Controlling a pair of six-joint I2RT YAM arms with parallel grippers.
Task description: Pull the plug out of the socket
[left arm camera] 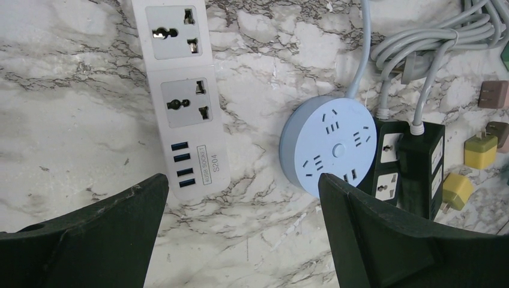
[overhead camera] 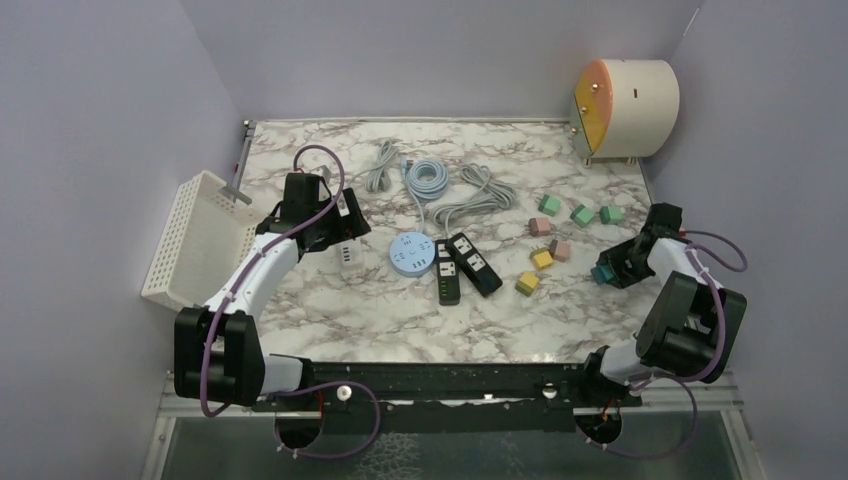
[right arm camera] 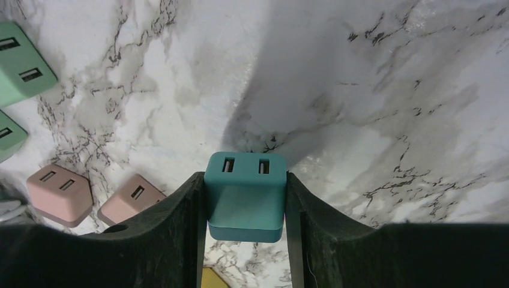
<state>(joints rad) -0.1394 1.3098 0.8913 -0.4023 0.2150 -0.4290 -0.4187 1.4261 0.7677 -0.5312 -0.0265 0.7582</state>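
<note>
The teal plug sits clamped between the two fingers of the right tool, one finger against each side, its two USB slots visible to the wrist camera. Its prongs are hidden, and it stands in no socket. Whether it touches the surface cannot be told. In the top view it is at the right edge of the surface, right of the pink and yellow plugs. Just beside it in the right wrist view lie two pink plugs, with green plugs farther off.

On the far left, the left tool is spread wide and holds nothing. It hangs over the USB end of a white strip, whose two sockets have nothing in them. To the right of the strip lies a round blue socket, touching two black strips on its far side. Yellow plugs lie beyond those. Grey and blue cables are coiled farther back. A white basket leans at the left edge.
</note>
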